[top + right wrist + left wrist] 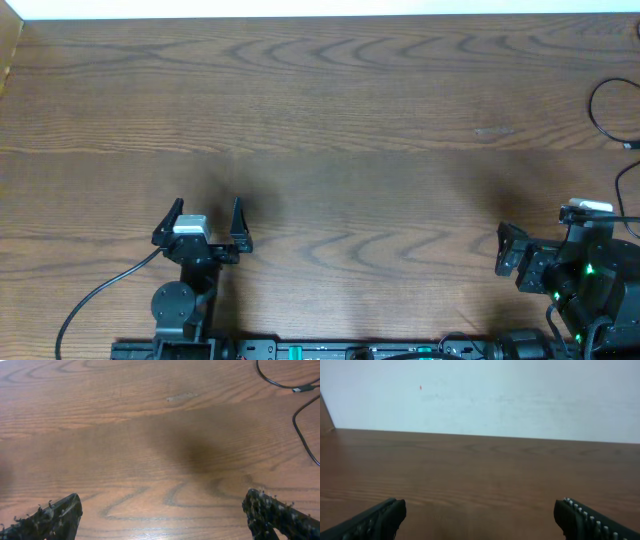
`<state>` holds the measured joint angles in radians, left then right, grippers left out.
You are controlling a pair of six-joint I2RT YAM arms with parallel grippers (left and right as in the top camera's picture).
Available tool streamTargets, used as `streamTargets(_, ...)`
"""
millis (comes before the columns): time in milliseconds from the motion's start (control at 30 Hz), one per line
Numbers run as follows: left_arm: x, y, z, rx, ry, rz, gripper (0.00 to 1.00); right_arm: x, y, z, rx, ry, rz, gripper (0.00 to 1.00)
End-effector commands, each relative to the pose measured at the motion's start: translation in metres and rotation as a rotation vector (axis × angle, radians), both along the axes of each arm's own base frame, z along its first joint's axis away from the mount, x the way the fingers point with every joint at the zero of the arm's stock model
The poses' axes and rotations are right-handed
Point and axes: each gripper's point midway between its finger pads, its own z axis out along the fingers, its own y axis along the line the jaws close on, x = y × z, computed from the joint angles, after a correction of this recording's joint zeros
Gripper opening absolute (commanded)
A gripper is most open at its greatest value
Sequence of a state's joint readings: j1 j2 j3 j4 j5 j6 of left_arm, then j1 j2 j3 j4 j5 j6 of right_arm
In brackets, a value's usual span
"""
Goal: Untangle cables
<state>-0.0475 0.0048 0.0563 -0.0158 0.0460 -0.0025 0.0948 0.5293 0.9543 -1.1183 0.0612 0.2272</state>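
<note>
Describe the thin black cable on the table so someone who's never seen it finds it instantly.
Take the wooden table and go to its right edge. A thin black cable curves there in an open loop. Unlike the cord trailing from the left arm, it ends in a small plug lying on the wood.

Robot lab bench: wood-grain table against bare wall.
</note>
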Motion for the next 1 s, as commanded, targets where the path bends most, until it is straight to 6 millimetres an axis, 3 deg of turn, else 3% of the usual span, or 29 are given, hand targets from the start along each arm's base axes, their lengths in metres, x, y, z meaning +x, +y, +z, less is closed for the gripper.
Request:
streamTargets(0, 0.001, 0.000, -0.001, 0.004, -0.009, -0.002, 1.00, 0.000, -0.001, 0.004, 0.000, -0.010, -0.006, 0.99)
streamTargets(233, 0.003, 0.001, -0.022, 0.007, 0.036, 0.002, 1.00, 0.000, -0.001, 0.004, 0.000, -0.010, -0.007, 0.99)
streamTargets(500, 0.003, 0.012, -0.025, 0.010, 0.049, 0.052, 1.00, 0.000, -0.001, 0.004, 0.000, -0.010, -0.006, 0.99)
streamTargets(600, 0.001, 0.013, -0.039, 0.008, 0.107, 0.055, 1.00, 0.000, -0.001, 0.004, 0.000, -0.010, -0.007, 0.99)
streamTargets(967, 0.001, 0.014, -0.038, 0.009, 0.103, 0.060, 1.00, 0.000, -0.001, 0.004, 0.000, -0.010, -0.006, 0.99)
